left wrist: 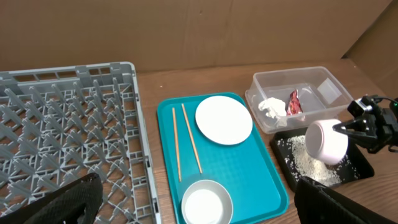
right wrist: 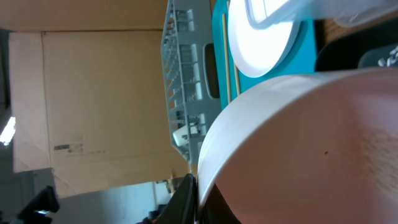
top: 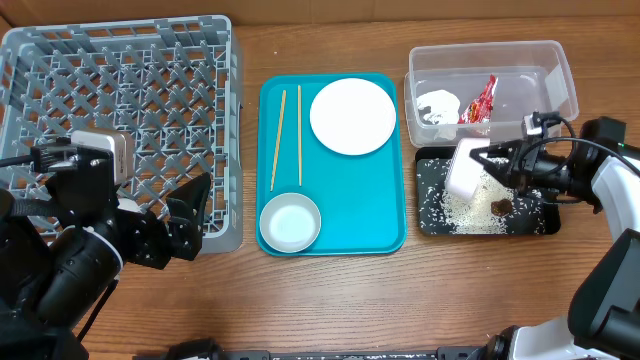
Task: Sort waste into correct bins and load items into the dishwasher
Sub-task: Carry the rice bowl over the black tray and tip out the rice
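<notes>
White bowl (top: 463,170) is gripped in our right jaws; we should tip it squarely over the black tray (top: 540,222). Our left jaws stand open.

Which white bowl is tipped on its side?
The bowl in the right gripper, tilted over the black tray; the other bowl sits upright on the teal tray.

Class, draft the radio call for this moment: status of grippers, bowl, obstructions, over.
Left gripper open, empty, by the rack. Right gripper shut on white bowl, tipped over black tray, rice on it. Loaded teal tray lies between bowl and rack.
</notes>
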Controlling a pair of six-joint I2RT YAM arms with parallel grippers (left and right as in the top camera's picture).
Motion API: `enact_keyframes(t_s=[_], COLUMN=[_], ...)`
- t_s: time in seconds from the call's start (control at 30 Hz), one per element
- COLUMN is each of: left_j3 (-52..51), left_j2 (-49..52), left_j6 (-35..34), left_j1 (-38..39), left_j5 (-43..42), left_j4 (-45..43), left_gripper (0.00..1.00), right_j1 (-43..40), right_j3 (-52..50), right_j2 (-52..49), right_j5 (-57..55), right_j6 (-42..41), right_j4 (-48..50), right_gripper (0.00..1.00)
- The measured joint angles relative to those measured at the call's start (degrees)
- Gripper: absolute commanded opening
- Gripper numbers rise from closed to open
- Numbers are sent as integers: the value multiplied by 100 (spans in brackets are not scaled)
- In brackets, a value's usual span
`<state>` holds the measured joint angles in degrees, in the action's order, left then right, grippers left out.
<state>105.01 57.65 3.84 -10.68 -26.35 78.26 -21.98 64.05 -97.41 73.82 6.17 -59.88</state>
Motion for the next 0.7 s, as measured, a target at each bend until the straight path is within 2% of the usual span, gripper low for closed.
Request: enact_keyframes(t_s=[0.13, 0.47, 0.53, 0.7], left_j3=[0, 0, 0, 0], left_j2=[0, 0, 0, 0], left_j6=[0, 0, 0, 0], left_j1=[0, 0, 0, 0], left_j5=[0, 0, 0, 0], left_j4=[-2, 0, -2, -2], left_gripper=[100, 100, 100, 99], right_j1=[-2, 2, 4, 15], right_j3=[-2, -4, -4, -7], right_j2=[-9, -37, -39, -42], right_j5=[-273, -177, -389, -116], right_j6=[-111, 271, -31, 116], right_j4=[46, -295, -15, -162], right_gripper=[4, 4, 4, 4])
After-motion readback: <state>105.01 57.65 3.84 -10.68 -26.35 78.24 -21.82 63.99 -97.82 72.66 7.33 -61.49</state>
